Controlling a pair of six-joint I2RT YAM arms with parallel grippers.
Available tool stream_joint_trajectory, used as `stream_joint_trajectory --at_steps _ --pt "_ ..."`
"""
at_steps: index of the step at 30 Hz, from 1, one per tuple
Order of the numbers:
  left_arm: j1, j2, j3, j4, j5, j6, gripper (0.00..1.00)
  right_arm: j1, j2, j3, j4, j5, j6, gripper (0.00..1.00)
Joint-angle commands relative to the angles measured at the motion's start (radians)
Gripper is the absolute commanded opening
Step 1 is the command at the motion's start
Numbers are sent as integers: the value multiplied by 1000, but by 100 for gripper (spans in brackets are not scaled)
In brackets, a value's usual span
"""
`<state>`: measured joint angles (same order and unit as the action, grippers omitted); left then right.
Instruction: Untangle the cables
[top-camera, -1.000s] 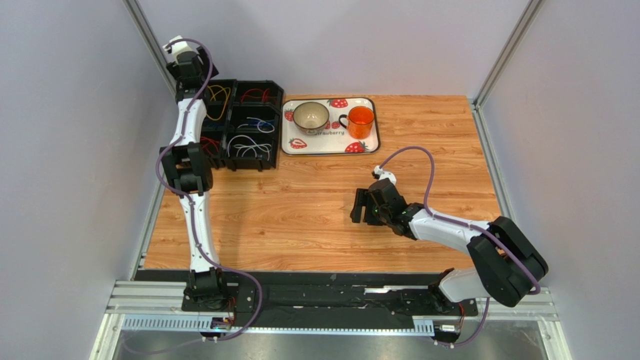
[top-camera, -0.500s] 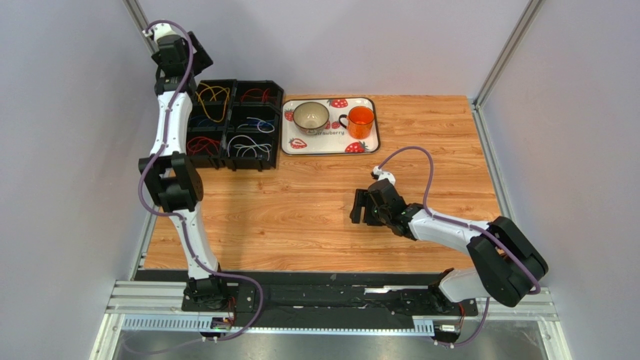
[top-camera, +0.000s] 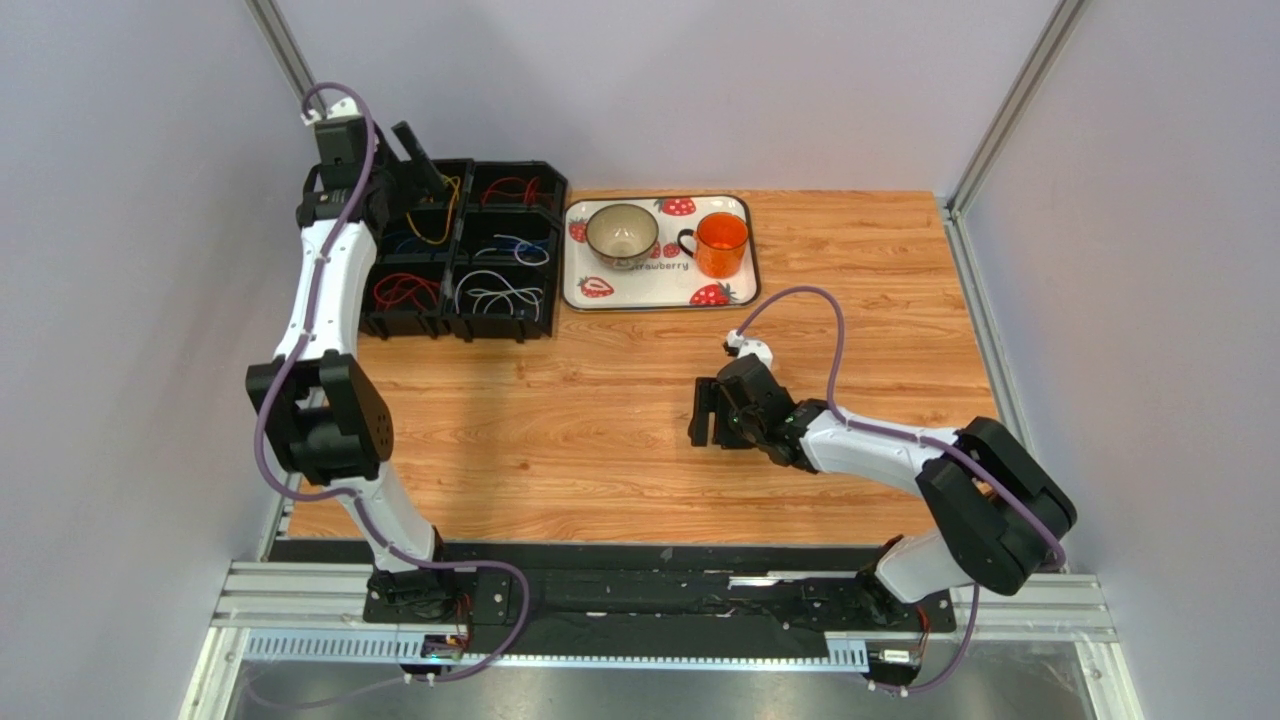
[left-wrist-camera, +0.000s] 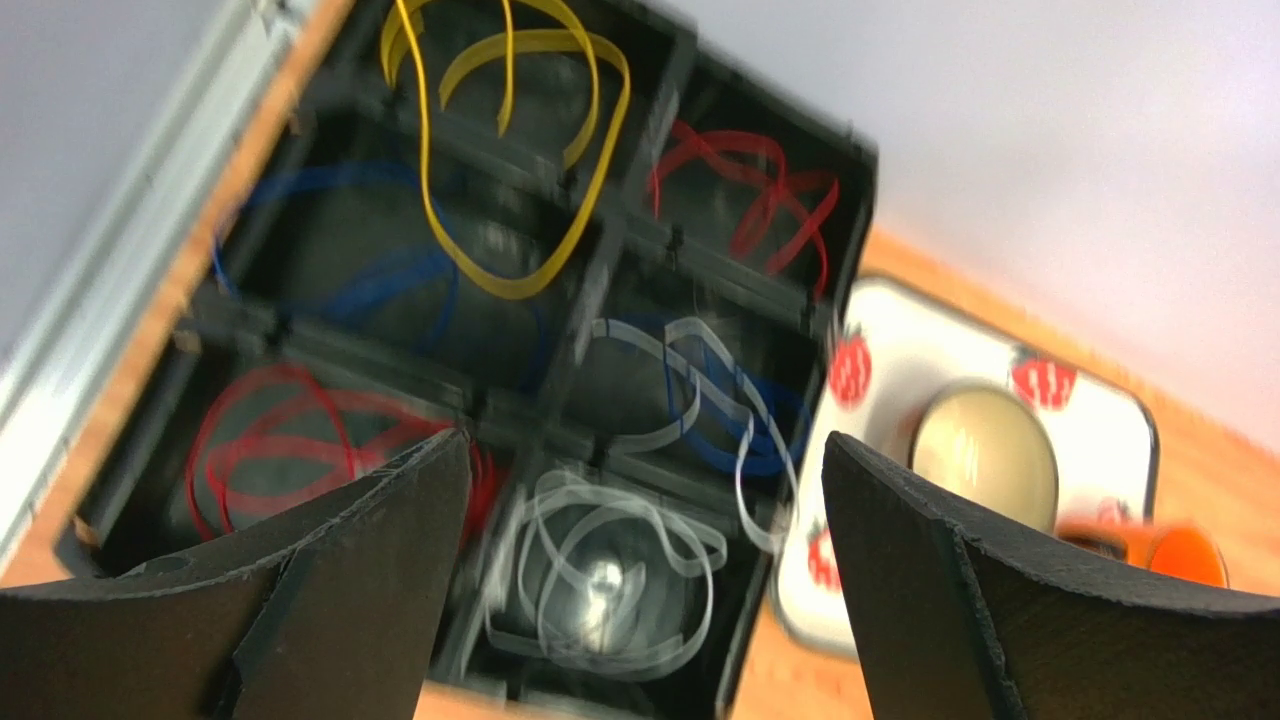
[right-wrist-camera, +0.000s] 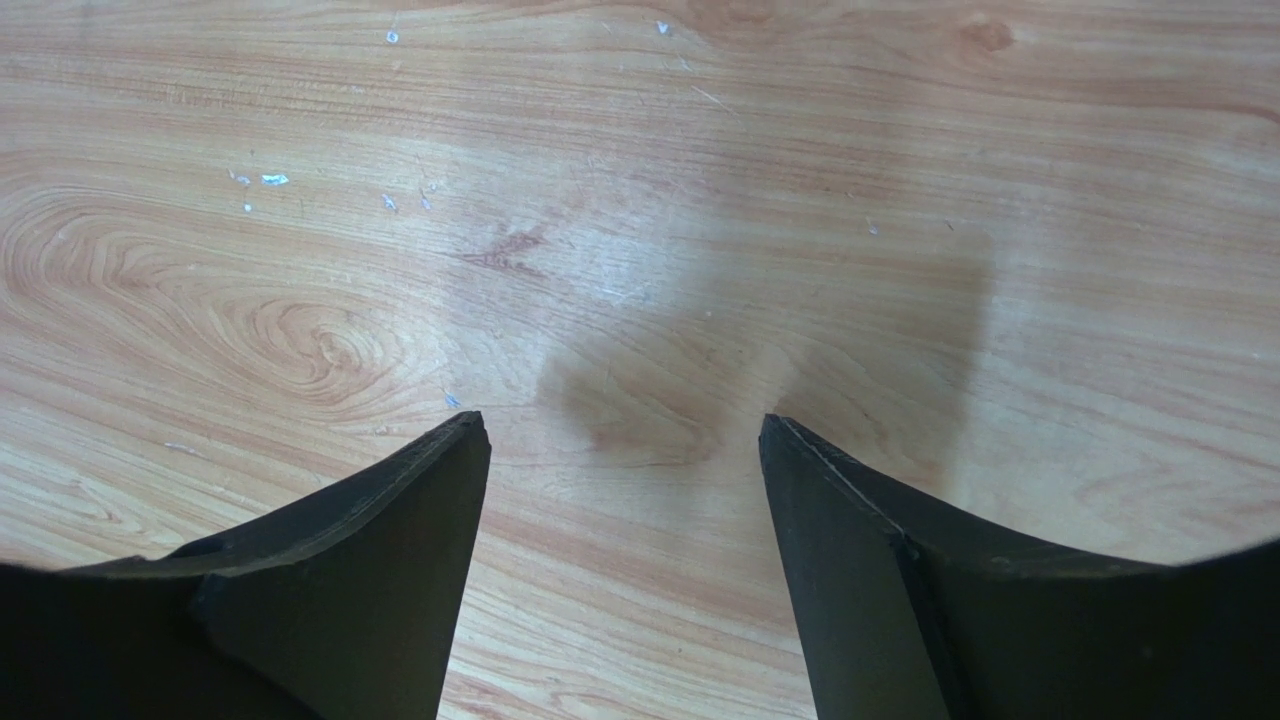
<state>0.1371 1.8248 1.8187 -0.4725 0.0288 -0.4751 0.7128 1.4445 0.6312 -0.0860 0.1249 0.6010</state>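
The left arm has just swung round: a second ago its wrist hung behind the far left corner of the black bin (top-camera: 455, 225), then it lifted, and now the left gripper (left-wrist-camera: 643, 450) tips in over the bin's back edge, jaws wide apart with nothing between them. The right gripper (right-wrist-camera: 622, 428) has only slid a little to its left and hangs low over bare counter (top-camera: 601, 420), jaws also apart and empty. To me that looks like the left arm lining up for a fresh pick, with the right arm waiting. The cables (top-camera: 496, 288) all lie in the bin's compartments. The wrist view shows red loops (left-wrist-camera: 286, 435) at the near left, faint blue ones behind them, more red at the far right, and white mixed with blue in the middle right above a white bundle. The yellow strand (left-wrist-camera: 519, 288) sits at the far left and drapes over a divider into the next cell. It looks like the one still to be dealt with. Beside the bin, a strawberry tray (top-camera: 661, 293) holds a bowl (top-camera: 621, 230) that looks empty and an orange cup (top-camera: 723, 240) whose contents I can't make out.
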Motion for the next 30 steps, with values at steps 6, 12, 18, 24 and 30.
stream_joint_trajectory --at_steps 6,12,18,24,30 --pt "-57 -242 -205 -101 112 19 95 65 54 33 -120 67 0 72" --pt "-74 -233 -222 -80 4 107 94 74 50 30 -126 81 5 72" --pt "-73 -21 -110 -44 -125 179 91 74 45 28 -123 88 8 72" --pt "-50 201 78 -12 -144 188 85 76 53 35 -121 88 2 72" --pt "-7 342 214 49 -182 171 81 74 45 33 -112 82 -9 72"
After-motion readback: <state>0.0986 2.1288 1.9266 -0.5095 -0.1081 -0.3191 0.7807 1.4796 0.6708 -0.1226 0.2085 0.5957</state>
